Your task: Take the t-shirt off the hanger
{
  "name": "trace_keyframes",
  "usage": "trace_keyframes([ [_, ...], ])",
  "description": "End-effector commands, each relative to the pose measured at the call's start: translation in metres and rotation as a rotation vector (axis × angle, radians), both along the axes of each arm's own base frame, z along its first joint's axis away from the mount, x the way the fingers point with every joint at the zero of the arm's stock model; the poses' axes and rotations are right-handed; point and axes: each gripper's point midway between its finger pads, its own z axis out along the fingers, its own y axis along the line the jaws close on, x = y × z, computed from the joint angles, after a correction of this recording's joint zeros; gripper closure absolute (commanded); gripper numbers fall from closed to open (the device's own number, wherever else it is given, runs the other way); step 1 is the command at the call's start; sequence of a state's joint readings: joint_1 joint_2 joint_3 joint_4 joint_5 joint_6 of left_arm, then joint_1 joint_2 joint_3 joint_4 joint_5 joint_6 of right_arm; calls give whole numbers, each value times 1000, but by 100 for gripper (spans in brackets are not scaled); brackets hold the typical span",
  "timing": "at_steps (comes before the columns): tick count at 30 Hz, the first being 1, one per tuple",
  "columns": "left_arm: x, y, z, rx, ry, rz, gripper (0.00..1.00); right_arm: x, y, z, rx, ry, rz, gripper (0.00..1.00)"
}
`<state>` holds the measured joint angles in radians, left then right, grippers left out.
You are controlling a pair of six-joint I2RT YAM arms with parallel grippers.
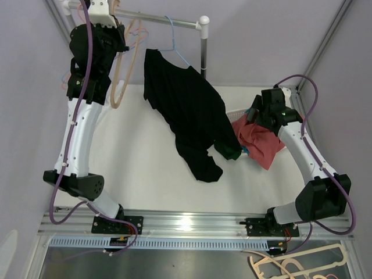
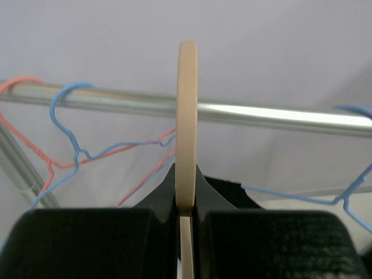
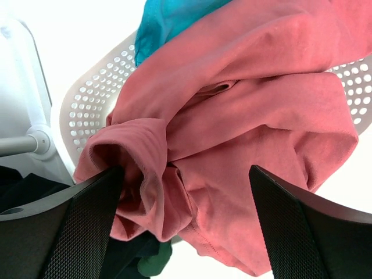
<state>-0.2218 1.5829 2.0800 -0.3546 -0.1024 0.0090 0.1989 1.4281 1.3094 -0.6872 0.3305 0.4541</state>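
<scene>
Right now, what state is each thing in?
left fingers: shut on the beige hanger
right fingers: open, just above the red shirt
black t-shirt: still on the blue hanger, lower part on the table
blue hanger: hooked on the rail
red shirt: crumpled over the white basket

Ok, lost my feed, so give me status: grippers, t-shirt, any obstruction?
Left gripper shut on tan hanger. Right gripper open over red t-shirt in basket. Black t-shirt on blue hanger, draped to table. No obstruction seen.
</scene>
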Motion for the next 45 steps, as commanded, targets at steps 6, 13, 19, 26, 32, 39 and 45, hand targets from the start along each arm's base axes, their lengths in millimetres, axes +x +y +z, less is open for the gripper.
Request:
trace_keyframes([
  [6, 54, 3, 5, 2, -40, 51, 99, -5, 2, 49, 47, -148, 8, 6],
  [13, 67, -2, -16, -40, 12, 40, 99, -13, -7, 68, 33, -197, -1, 6],
  [19, 52, 14, -4, -37, -5, 109, 50, -14, -8, 69, 44, -204, 2, 5],
  [26, 0, 37, 49, -37, -125, 279, 2, -13, -4, 70, 62, -212, 10, 5],
  [32, -36, 10, 68, -69, -157, 258, 1, -13, 5, 77, 89, -234, 60, 5],
  [39, -50, -70, 39, -98, -59, 126, 0, 6, 49, 113, 207, -415, 266, 9],
  [45, -41, -112, 19, -148, -8, 61, 1, 22, 114, 138, 233, -464, 439, 13],
])
